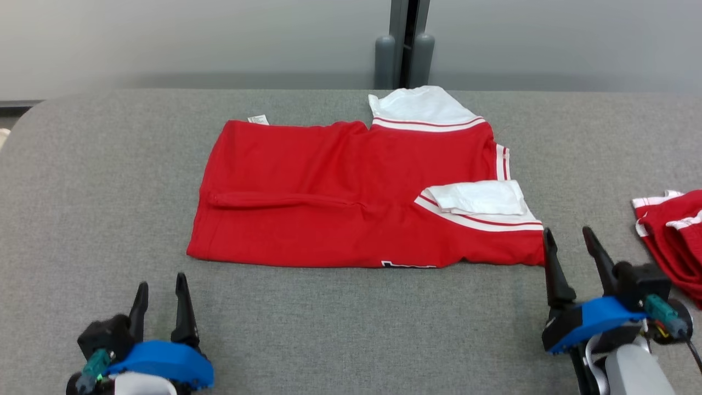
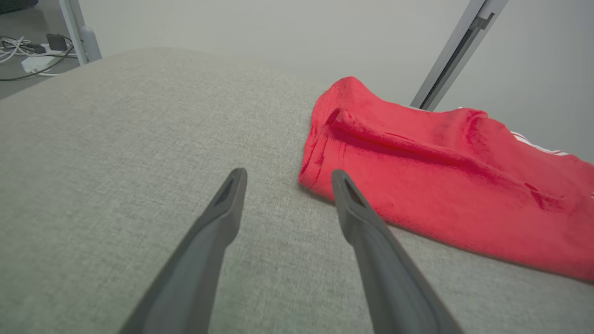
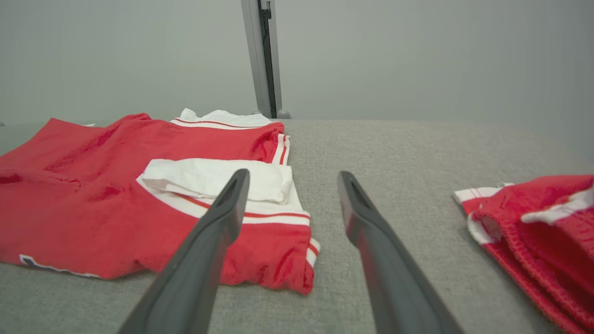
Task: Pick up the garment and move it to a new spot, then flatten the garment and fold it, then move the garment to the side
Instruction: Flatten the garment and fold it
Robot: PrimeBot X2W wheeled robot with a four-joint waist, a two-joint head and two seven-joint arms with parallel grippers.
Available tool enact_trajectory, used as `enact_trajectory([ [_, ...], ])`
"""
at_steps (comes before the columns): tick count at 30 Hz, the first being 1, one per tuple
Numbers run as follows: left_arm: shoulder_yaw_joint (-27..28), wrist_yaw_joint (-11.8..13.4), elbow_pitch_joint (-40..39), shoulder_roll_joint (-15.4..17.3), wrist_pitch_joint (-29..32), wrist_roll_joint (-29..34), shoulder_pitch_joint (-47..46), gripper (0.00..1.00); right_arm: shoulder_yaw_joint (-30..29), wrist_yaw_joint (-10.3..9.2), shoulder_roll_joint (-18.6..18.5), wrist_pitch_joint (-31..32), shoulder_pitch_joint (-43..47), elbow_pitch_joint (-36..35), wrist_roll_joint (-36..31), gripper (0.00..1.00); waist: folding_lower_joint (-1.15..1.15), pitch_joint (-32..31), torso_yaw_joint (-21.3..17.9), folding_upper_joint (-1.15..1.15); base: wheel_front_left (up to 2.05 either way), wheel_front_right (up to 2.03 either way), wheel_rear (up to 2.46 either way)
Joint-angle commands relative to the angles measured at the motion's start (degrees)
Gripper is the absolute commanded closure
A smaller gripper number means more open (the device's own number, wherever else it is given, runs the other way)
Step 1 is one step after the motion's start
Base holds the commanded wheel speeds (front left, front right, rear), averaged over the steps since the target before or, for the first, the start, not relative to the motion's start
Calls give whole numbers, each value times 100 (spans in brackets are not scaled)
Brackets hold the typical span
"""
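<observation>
A: Nearest us, our left end effector (image 1: 162, 280) and right end effector (image 1: 567, 230) both hover with jaws apart, holding nothing, over the grey fabric-covered tabletop (image 1: 82, 192).

B: Just beyond them lies the red knit short-sleeved garment with white striped sleeves (image 1: 340, 192), folded into a rectangle mid-tabletop, its near right corner just beside our right end effector.

A: We judge it soft, light and limp; it will sag and unfold if lifted by one point.

B: So we would pinch the near edge at both corners, through all layers. Off to the right sits a second crumpled red-and-white cloth (image 1: 674, 241); farther back, a grey upright post (image 1: 406, 44).
</observation>
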Motion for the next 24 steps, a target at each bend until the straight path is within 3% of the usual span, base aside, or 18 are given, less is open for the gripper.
enact_trajectory([
  [1,32,14,-6,4,2,58,131,0,3,-1,15,0,171,-34,-50,0,1,-133,-62,0,0,0,0],
  [14,-734,246,-28,-10,2,-54,1613,0,197,0,89,-1,1673,213,305,0,1,-945,51,0,0,0,0],
  [24,-734,305,-293,-7,2,-116,1333,0,313,0,92,0,1574,151,463,0,1,-822,47,0,0,0,0],
])
